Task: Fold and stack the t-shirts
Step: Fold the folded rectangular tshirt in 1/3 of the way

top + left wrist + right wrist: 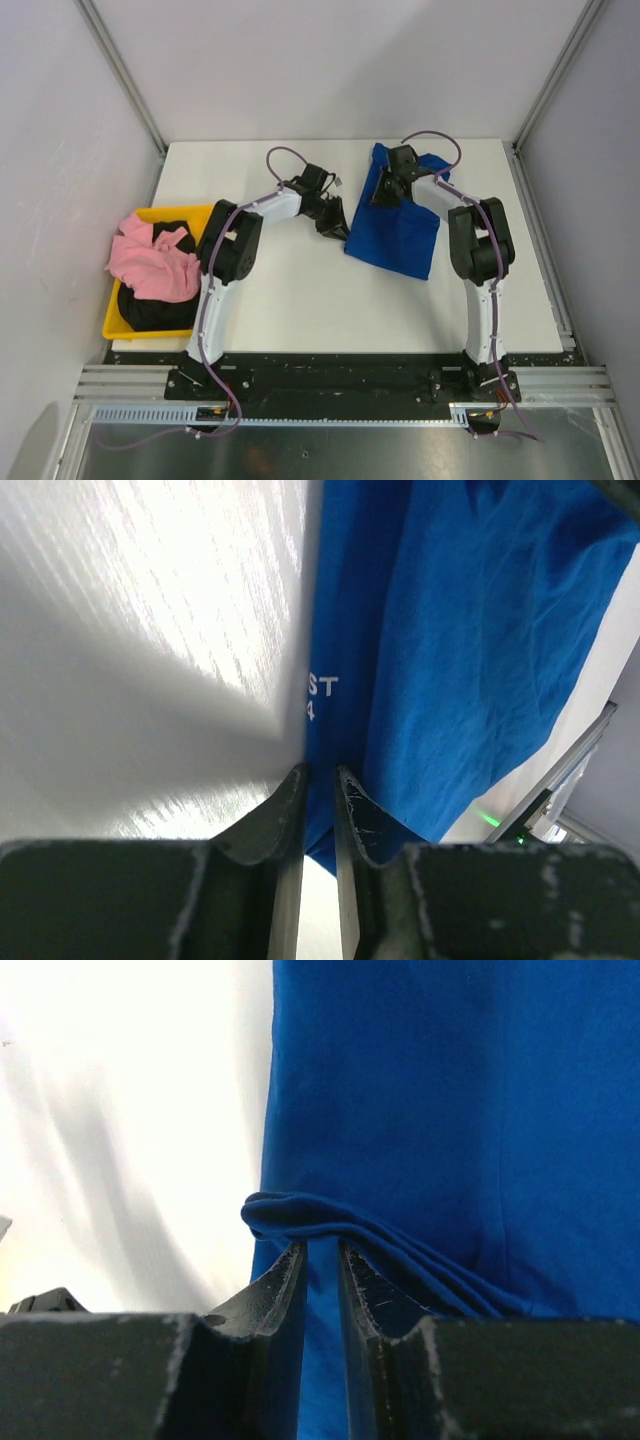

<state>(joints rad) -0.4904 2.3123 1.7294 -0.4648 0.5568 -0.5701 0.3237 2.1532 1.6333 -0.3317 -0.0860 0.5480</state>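
Note:
The royal-blue t-shirt (400, 235) lies partly folded on the right half of the white table (300, 290). My left gripper (336, 228) is at its left edge, jaws slightly open at blue cloth (450, 630), with white lettering (322, 687) just beyond my left gripper (320, 772). My right gripper (385, 190) is partway along the shirt's left side. The right wrist view shows the right gripper (320, 1247) pinching a rolled fold of the blue shirt (420, 1090). The pink t-shirt (150, 262) lies crumpled over a black t-shirt (150, 310) at the left.
A yellow bin (113, 322) at the table's left edge holds the pink and black shirts. Metal frame posts and grey walls enclose the table on the left, back and right. Both arm bases are at the near edge.

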